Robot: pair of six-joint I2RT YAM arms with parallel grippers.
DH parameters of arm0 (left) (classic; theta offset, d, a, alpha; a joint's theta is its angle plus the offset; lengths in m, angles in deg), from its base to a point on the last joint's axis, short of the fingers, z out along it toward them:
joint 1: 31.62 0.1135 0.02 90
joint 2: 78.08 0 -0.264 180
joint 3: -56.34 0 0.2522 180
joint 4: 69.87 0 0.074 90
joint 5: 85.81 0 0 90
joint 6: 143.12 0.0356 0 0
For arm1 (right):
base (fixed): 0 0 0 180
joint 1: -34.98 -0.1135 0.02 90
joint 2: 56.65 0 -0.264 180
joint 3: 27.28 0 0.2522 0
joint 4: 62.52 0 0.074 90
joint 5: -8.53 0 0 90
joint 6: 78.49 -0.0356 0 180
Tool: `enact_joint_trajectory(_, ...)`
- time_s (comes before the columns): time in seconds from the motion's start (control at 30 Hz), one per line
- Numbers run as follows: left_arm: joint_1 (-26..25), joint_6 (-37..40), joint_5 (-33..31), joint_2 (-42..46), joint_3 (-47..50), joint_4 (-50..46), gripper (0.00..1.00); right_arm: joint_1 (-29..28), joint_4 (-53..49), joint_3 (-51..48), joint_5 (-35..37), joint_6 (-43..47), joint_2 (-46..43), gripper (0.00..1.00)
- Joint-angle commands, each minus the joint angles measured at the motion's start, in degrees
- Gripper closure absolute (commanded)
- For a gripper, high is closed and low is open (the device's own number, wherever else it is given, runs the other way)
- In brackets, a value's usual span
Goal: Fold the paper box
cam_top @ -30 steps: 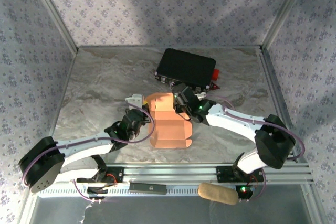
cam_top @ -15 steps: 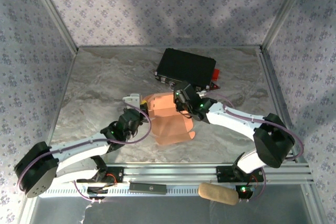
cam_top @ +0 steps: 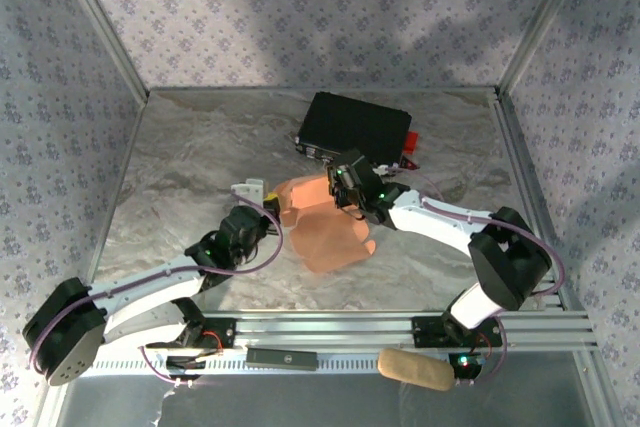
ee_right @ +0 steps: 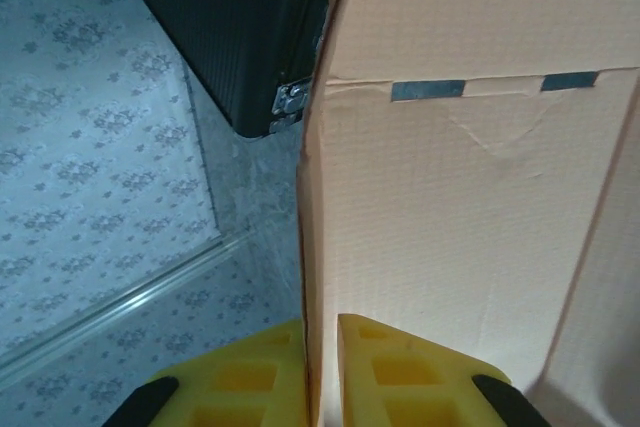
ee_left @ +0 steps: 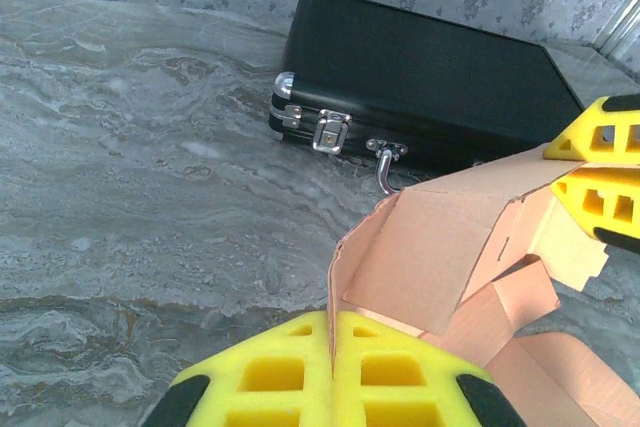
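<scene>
Gripping the paper box (cam_top: 325,229), my left end effector (ee_left: 331,335) is clamped on its card and my right end effector is slightly open around it (thin edges between pads). It is at the middle of the worktop (cam_top: 180,172), near the black case (cam_top: 357,127).

Grey marbled tabletop (cam_top: 200,167); floral-patterned walls (cam_top: 300,7) behind, both sides; aluminium frame posts (cam_top: 101,19) at corners.

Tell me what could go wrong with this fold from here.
The left gripper pinches a thin edge of the paper box and the right gripper is loose around another; pulling apart could tear it or let it slip. Its flaps sit near the black case and its latches, so one might snag.
</scene>
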Motion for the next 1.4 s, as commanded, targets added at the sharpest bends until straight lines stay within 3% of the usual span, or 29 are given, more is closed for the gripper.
enact_joint_trajectory(0.0,0.4,0.3,0.2,0.7,0.2,0.9,1.0,0.2,-0.6,0.4,-1.4,1.6,0.3,0.81)
enact_joint_trajectory(0.37,0.4,0.6,0.2,0.9,0.0,0.0,1.0,1.2,-6.3,3.3,-0.3,5.5,-2.2,0.69)
enact_joint_trajectory(0.63,0.5,0.8,0.1,0.5,-0.3,0.0,1.0,2.1,-10.9,7.6,-3.3,5.6,-0.4,0.58)
enact_joint_trajectory(0.77,0.5,0.9,0.0,0.5,-0.6,0.0,1.0,2.1,-11.6,8.4,-4.5,4.9,0.8,0.65)
enact_joint_trajectory(1.07,0.5,1.3,0.2,0.5,-0.5,-0.3,1.0,2.8,-9.6,7.7,-6.6,4.8,3.1,0.68)
enact_joint_trajectory(1.37,0.9,1.6,0.7,0.7,-0.6,-0.4,1.0,2.9,-9.7,7.2,-6.7,4.7,3.3,0.9)
